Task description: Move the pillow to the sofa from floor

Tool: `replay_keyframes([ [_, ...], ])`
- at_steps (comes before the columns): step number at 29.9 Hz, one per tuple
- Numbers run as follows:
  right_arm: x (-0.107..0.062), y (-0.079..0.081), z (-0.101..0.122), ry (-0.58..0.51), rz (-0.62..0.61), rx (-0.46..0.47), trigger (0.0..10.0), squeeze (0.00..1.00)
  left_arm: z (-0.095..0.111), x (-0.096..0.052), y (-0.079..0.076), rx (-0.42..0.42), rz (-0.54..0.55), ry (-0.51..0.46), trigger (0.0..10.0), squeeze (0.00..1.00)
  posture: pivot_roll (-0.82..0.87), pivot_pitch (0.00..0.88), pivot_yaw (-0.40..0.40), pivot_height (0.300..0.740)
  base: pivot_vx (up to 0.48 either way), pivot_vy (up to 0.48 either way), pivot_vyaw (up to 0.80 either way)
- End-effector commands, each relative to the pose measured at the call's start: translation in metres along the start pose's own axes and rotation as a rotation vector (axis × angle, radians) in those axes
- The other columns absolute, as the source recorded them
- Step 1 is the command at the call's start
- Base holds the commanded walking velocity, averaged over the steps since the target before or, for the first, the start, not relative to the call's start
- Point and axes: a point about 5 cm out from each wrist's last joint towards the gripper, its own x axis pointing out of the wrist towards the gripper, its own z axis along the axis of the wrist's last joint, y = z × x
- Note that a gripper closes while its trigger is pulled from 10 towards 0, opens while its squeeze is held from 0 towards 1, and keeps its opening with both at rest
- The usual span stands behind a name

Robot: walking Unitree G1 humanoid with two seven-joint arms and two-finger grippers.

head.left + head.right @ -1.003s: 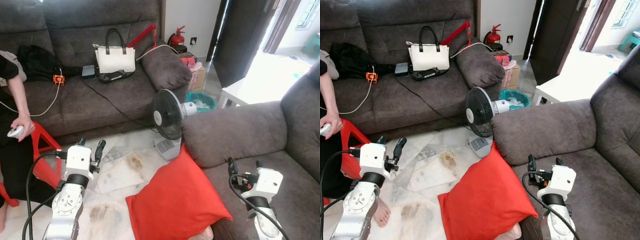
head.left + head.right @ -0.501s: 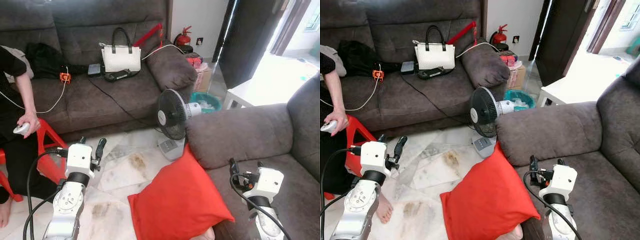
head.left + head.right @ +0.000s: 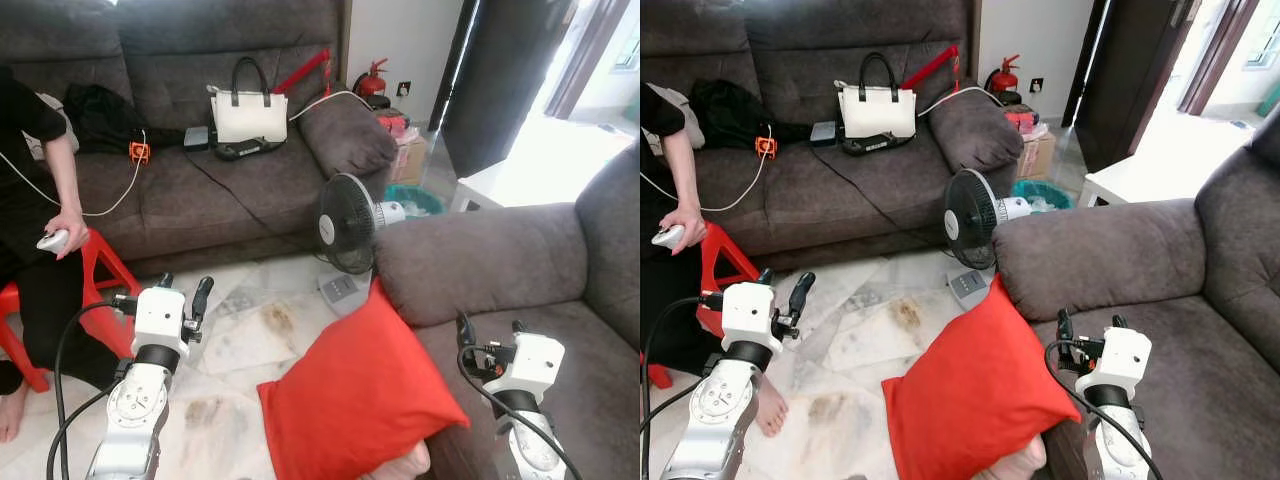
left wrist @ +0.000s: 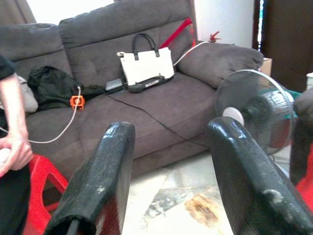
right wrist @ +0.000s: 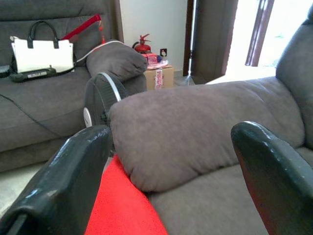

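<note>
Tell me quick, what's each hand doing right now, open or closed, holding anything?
Left hand: open, holding nothing, raised over the floor.
Right hand: open, holding nothing, over the sofa seat beside the red pillow.

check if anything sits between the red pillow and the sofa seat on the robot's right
Nothing visible does. The red pillow leans right against the front of the right-hand sofa, beside its armrest. The fan stands beyond the pillow on the floor, off that path. The seat behind the right gripper looks bare.
</note>
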Motion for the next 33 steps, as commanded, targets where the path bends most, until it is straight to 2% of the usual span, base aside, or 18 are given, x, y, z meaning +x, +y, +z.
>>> replay_keyframes([
  [1,0.0008,-0.0012,0.0010,-0.002,-0.003,-0.006,10.0,0.00,-0.0014,0.0008,-0.0025,0.005,-0.013,0.014,10.0,0.00,0.11,0.000,-0.025,0.665,0.000,0.000,0.00],
  [20,0.0018,-0.0019,-0.0005,0.012,-0.016,-0.002,10.0,0.00,-0.0016,0.0011,-0.0023,0.004,-0.015,0.014,10.0,0.00,0.12,0.000,-0.025,0.665,0.000,0.000,0.00],
  [33,0.0020,-0.0011,-0.0003,0.015,-0.002,-0.013,10.0,0.00,-0.0026,0.0003,-0.0039,-0.001,-0.016,0.019,10.0,0.00,0.11,0.000,-0.029,0.590,0.000,0.000,0.00],
])
